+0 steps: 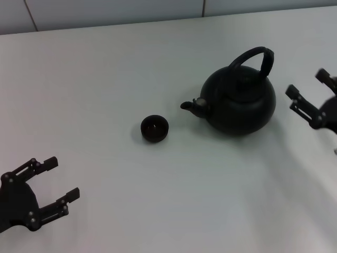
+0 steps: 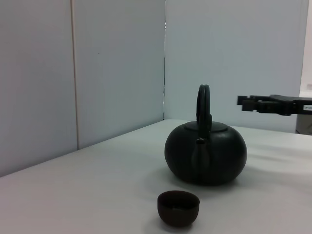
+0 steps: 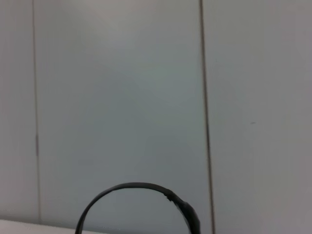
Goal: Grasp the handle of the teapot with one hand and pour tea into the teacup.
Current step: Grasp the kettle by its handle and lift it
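Note:
The matte-black teapot (image 1: 239, 100) stands upright on the white table (image 1: 105, 79), right of centre, with its spout pointing left toward the teacup (image 1: 154, 128). Its arched handle (image 1: 253, 55) rises over the lid. My right gripper (image 1: 307, 84) hovers open just right of the teapot, about level with the handle and apart from it. My left gripper (image 1: 62, 180) is open and holds nothing at the near left. In the left wrist view the teacup (image 2: 178, 207) sits in front of the teapot (image 2: 205, 153), with the right gripper (image 2: 243, 103) beside the handle (image 2: 204, 105). The right wrist view shows only the handle's arch (image 3: 131, 185).
Pale wall panels (image 1: 105, 13) run along the table's far edge. Bare white tabletop lies between the teacup and my left gripper.

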{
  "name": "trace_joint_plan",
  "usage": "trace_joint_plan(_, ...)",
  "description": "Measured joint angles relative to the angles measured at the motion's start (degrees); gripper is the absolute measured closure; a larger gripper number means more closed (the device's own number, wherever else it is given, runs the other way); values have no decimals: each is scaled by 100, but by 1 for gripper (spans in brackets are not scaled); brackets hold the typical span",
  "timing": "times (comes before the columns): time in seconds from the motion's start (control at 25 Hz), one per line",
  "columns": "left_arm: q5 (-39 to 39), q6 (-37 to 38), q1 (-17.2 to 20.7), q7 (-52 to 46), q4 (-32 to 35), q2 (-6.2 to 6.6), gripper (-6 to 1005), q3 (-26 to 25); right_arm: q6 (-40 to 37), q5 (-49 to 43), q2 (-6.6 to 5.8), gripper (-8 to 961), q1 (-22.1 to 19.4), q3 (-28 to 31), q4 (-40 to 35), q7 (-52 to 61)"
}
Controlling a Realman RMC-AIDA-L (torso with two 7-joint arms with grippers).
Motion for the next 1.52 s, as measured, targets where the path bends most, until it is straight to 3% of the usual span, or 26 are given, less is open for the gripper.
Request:
trace_joint_plan(0.28, -16, 0, 2, 10, -15, -59, 192, -94, 641, -556, -12, 148, 510, -86, -776, 941)
trace_joint_plan(0.68, -21, 5, 12, 21, 1, -148, 192, -212, 1389, -1229, -97, 152, 1034, -141, -1005, 1520)
trace_joint_plan(1.52, -25, 17, 27, 15, -9, -214, 192, -355, 1341, -1340, -94, 162, 1083, -138, -1270, 1619)
